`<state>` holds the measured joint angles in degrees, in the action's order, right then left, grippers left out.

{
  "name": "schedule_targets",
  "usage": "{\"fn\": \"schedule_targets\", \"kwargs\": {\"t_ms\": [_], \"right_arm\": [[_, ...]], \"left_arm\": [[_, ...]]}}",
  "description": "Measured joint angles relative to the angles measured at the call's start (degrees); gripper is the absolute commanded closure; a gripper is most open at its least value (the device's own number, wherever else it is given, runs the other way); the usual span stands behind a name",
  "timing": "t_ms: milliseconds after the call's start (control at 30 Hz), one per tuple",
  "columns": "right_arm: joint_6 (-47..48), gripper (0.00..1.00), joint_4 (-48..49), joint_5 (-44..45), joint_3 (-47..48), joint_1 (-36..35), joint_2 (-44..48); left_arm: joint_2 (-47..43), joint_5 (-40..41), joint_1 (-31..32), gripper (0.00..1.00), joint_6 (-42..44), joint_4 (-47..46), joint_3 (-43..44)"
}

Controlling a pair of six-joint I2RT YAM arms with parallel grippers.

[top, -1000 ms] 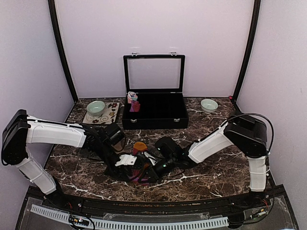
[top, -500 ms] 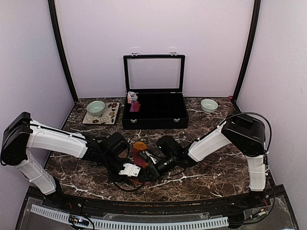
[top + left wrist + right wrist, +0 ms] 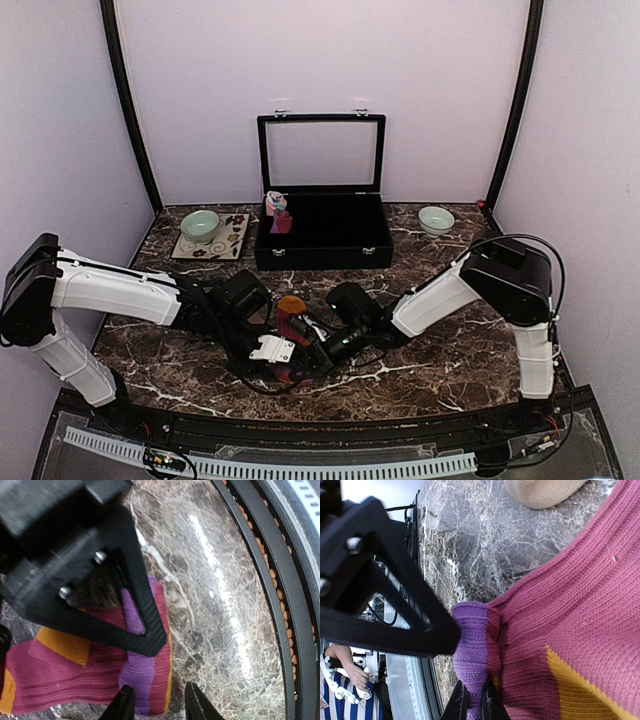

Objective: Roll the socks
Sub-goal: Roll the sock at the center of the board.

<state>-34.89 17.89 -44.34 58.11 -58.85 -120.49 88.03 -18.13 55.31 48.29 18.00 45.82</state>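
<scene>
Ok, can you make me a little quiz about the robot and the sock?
1. True or false: the right gripper is pinching the red sock at its purple end.
2. What is the left bowl sitting on? A) a patterned mat B) a towel C) a book
3. Fill in: the black box has its lid ____.
Key: 1 true; 2 A; 3 open.
</scene>
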Motion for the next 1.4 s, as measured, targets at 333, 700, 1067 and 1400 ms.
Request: {"fn": "schedule_targets", "kwargs": {"t_ms": [333,700,1067,1400], "right_arm": [[-0.4,1.00,0.6,-0.8,0.0,0.2,-0.3],[-1.3,1.00,1.3,-0.9,-0.3,0.3,-0.4],[-2.1,1.00,1.8,-1.9,-0.1,0.7,-0.8],[-2.1,0.69,1.7,0.3,-1.5,0.9,1.1]], "left_arm": [[0.5,-1.0,0.0,0.62,-0.8,1.9,2.6],[4.4,1.7,0.0,0.76,-1.0,-1.1,1.6],[5.4,2.3,0.0,0.96,-1.8,-2.2,1.6],[6.6,1.4,-0.2,1.00,-2.7,-2.6,2.6]]}}
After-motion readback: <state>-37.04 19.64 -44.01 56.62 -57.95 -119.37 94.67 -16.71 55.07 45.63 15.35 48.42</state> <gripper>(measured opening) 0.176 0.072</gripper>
